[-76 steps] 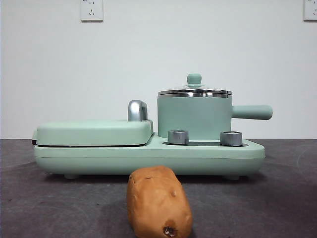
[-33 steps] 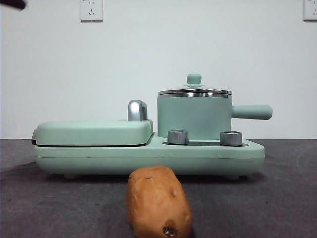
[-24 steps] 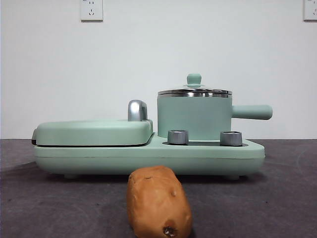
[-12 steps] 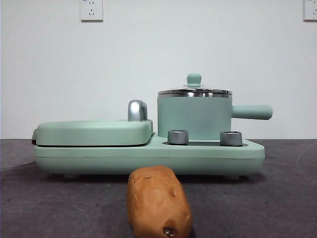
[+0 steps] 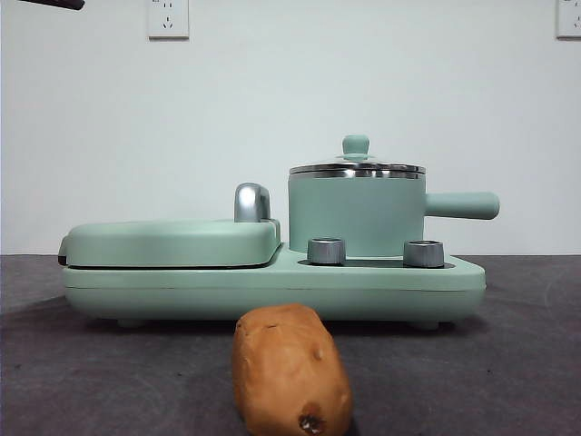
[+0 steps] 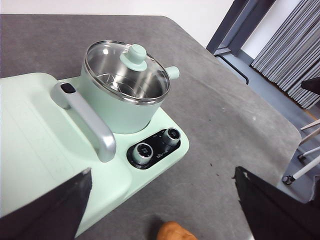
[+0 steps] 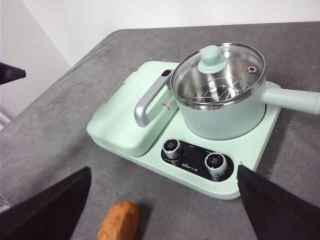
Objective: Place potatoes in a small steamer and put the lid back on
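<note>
Potato [image 5: 290,368] lies on the grey table [image 5: 508,363] at bottom center of the front frame, dark-spotted end toward the camera, just in front of the green cooker base [image 5: 272,289] and apart from it. Steamer [image 5: 356,213] stands on the right half of the base, handle pointing right. Lid [image 5: 357,166] sits on the steamer, knob up. Flat griddle cover [image 5: 172,242] shut on the left half, steel handle [image 5: 251,202] between it and the steamer. Two knobs [image 5: 327,252] on the base below the steamer.

Left gripper [image 6: 160,210] hangs high above the table with jaws spread wide, empty; potato end shows at the bottom edge of its view. Right gripper [image 7: 160,205] also high, jaws wide apart, holding nothing; potato low left of center in its view. A black tip [image 5: 54,4] shows at the upper left corner of the front frame; cannot tell which arm it is.
</note>
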You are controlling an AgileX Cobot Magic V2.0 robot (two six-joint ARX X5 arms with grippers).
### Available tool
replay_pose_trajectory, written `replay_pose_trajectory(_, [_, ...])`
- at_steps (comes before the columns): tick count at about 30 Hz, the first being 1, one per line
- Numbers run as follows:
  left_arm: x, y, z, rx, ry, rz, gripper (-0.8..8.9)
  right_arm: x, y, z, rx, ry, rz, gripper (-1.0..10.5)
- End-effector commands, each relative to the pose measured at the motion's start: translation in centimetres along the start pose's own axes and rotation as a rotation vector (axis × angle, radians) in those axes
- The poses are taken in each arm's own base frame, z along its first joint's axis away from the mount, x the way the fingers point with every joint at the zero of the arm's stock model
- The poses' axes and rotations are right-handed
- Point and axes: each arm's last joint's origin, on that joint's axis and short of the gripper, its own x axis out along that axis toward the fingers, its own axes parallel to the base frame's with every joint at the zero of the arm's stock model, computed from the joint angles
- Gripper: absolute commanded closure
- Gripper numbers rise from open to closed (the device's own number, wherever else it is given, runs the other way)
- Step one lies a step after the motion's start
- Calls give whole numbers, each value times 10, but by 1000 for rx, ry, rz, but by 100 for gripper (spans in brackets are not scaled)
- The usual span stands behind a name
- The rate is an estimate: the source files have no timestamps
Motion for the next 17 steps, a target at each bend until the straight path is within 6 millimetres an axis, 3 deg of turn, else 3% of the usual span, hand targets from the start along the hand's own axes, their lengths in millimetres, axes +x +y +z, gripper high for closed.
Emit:
replay_pose_trajectory(1, [0, -3, 6, -13, -12, -14, 333, -2, 2, 4, -21, -18, 7, 476])
replay_pose_trajectory(10, [14, 1, 6, -41, 32, -41, 301, -2, 2, 4, -18, -18, 7, 476])
replay_pose_trajectory(17, [47, 5, 23, -66, 106, -42, 301, -2, 2, 4, -18, -18, 7, 476])
